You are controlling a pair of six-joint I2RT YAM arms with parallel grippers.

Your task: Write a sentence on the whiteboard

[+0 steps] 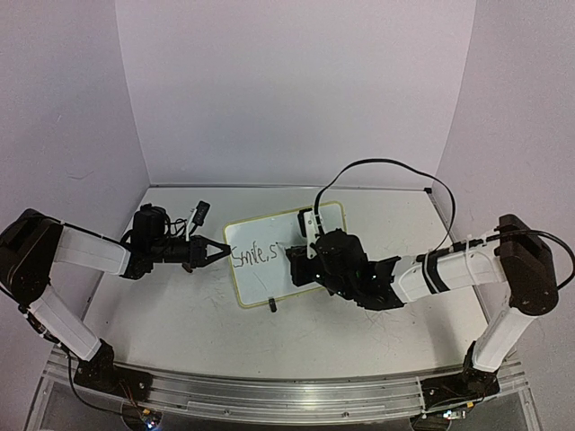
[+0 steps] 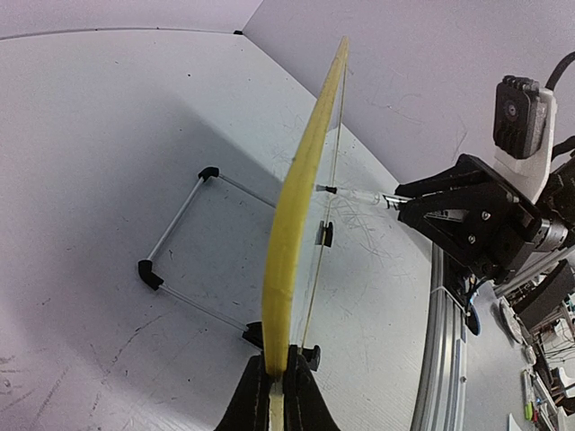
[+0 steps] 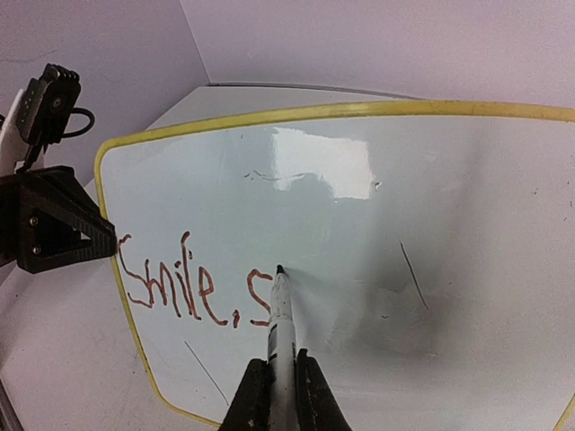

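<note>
The whiteboard (image 1: 265,283) sits at the centre of the top view, on the tabletop (image 1: 171,314) between the two arms. Its yellow rim is turned slightly so the left corner points down-left.

The left hand (image 1: 225,251) is clenched on the board's left edge. In the left wrist view the board (image 2: 296,197) is seen edge-on as a yellow strip rising from bottom centre toward the top. There the left hand (image 2: 277,375) pinches the rim between its fingers (image 2: 252,400). Left of the strip, a wire stand (image 2: 175,224) with black feet rests on the tabletop.

The right hand (image 1: 298,267) is at centre-right of the top view and grasps a marker. In its own wrist view the hand (image 3: 280,366) is at the bottom centre, closed around the marker (image 3: 281,314). The marker's tip touches the board (image 3: 404,180) just right of the last letter.

The sentence (image 3: 193,287) so far reads "Smile, s". It runs from the left rim toward the middle of the board, in the lower left of that view. The left hand (image 3: 54,233) shows at the left edge of the view, against the rim just beside the "S".
</note>
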